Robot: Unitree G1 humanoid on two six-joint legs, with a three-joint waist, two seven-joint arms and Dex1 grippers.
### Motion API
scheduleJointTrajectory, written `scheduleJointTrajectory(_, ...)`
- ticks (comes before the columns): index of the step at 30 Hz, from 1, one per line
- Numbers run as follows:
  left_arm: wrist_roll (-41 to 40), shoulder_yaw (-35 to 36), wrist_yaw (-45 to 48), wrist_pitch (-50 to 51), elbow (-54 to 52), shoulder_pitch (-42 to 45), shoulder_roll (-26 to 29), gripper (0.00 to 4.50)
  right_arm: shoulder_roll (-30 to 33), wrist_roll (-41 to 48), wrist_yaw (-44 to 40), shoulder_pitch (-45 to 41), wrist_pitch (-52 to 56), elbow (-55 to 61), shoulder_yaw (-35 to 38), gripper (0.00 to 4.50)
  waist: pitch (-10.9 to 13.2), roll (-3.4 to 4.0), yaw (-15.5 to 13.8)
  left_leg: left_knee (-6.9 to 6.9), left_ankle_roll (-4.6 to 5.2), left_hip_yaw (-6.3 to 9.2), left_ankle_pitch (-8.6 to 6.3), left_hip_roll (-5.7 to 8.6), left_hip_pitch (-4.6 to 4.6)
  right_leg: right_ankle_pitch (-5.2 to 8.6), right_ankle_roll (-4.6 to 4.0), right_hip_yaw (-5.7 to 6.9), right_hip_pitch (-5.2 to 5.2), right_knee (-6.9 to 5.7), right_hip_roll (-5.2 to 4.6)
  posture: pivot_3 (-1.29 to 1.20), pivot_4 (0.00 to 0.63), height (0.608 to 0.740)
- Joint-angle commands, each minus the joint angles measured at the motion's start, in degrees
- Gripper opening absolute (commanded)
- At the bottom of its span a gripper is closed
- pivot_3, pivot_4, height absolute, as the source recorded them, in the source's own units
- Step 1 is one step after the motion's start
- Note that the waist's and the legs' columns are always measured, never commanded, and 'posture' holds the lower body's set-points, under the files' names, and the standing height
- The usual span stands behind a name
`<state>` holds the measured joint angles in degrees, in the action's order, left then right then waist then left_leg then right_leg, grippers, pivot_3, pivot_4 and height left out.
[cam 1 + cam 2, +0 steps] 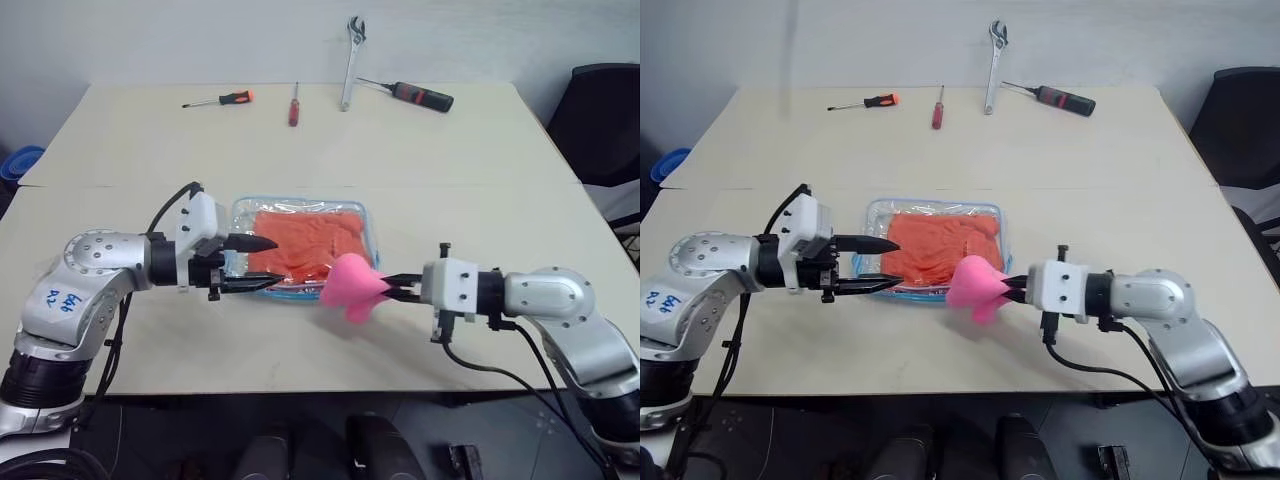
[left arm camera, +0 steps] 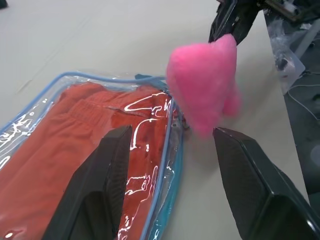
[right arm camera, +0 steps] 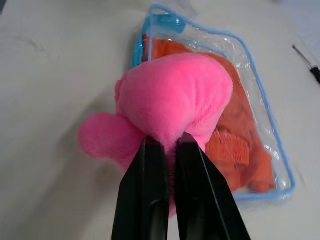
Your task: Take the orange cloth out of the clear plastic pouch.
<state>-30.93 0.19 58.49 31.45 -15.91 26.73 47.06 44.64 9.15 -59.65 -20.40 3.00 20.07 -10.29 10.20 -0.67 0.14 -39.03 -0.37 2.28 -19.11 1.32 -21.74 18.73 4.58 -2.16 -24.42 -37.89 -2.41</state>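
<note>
- The flat clear plastic pouch [image 1: 300, 245] with light-blue trim lies mid-table, the bright orange cloth [image 1: 305, 240] inside
- Right gripper [image 1: 385, 287], at the pouch's five o'clock corner, pinches its pink plush heart [image 1: 350, 285]
- Left gripper [image 1: 262, 264], jaws apart and empty, sits at the pouch's nine o'clock edge, nearer the cloth

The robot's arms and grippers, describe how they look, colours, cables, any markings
Both arms are silver-grey metal with rounded joint housings and black bands between segments. Each wrist carries a white boxy module, with a black cable looping from it back along the arm. The left gripper and right gripper each have two black, tapered, pointed fingers. Blue handwritten scribbles mark the left arm's shoulder housing.
</note>
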Motion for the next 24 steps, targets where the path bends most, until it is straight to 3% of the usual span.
scheduleJointTrajectory(1, 1.86, -2.15, 1.33, -2.12, 0.38, 1.12, -0.97, 2.75, -1.59, -4.92, -2.2, -1.78, -10.07, -3.38, -4.86, 0.06, 0.0, 0.0, -0.01, 0.0, 0.0, 0.01, 0.0, 0.0, 0.0, 0.0, 0.0, 0.0, 0.0, 0.0, 0.0, 0.0, 0.15, 0.74)
scheduleJointTrajectory(5, 2.34, -4.19, 2.79, -1.49, 0.65, 2.03, -1.85, 2.75, -2.67, -9.03, -3.29, -3.29, -17.64, -7.48, -8.55, 0.06, 0.0, 0.0, 0.01, -0.02, -0.01, 0.0, 0.01, 0.01, -0.01, 0.0, 0.0, 0.0, 0.0, -0.01, -0.01, 0.0, 0.15, 0.74)
scheduleJointTrajectory(6, 2.39, -4.73, 3.15, -1.21, 0.59, 2.26, -1.98, 2.75, -3.13, -9.73, -3.15, -3.5, -18.85, -8.36, -9.06, 0.3, 0.0, 0.0, 0.01, -0.02, -0.01, 0.0, 0.01, 0.0, -0.01, 0.0, 0.0, 0.01, 0.0, -0.02, 0.0, 0.0, 0.15, 0.74)
scheduleJointTrajectory(11, 3.91, -10.14, 5.02, -0.02, 1.38, 4.15, -4.04, 2.75, -4.37, -10.8, -3.5, -3.74, -21.89, -9.74, -10.58, 1.93, 0.0, 0.0, 0.01, -0.02, -0.03, 0.02, 0.02, 0.0, 0.0, 0.0, 0.0, 0.02, 0.0, -0.03, 0.0, 0.0, 0.15, 0.74)
scheduleJointTrajectory(18, 13.35, -20.12, 6.47, -4.94, 6.86, 5.75, -7.79, 2.75, -4.81, -12.71, -1.58, -3.64, -24.3, -9.77, -9.86, 4.35, 0.0, 0.0, -0.03, -0.04, -0.03, 0.02, 0.02, 0.0, 0.0, 0.0, 0.0, 0.02, 0.0, -0.04, 0.02, 0.0, 0.15, 0.74)
scheduleJointTrajectory(23, 17.87, -21.7, 6.41, -10.72, 10.65, 5.63, -10.45, 2.75, -1.41, -10.92, -0.09, -2.44, -21.62, -5.51, -4.13, 4.47, 0.0, 0.0, -0.09, -0.05, -0.03, 0.01, 0.02, 0.01, 0.0, 0.0, 0.0, 0.01, 0.0, -0.03, 0.01, 0.0, 0.15, 0.74)
scheduleJointTrajectory(24, 18.02, -21.21, 6.14, -11.25, 10.74, 5.55, -10.86, 2.56, -0.1, -9.51, -0.22, -1.99, -19.88, -4.7, -2.11, 4.5, 0.0, 0.0, -0.13, -0.05, -0.03, 0.02, 0.02, 0.01, -0.01, 0.0, 0.0, 0.02, 0.0, -0.03, 0.01, 0.0, 0.15, 0.74)
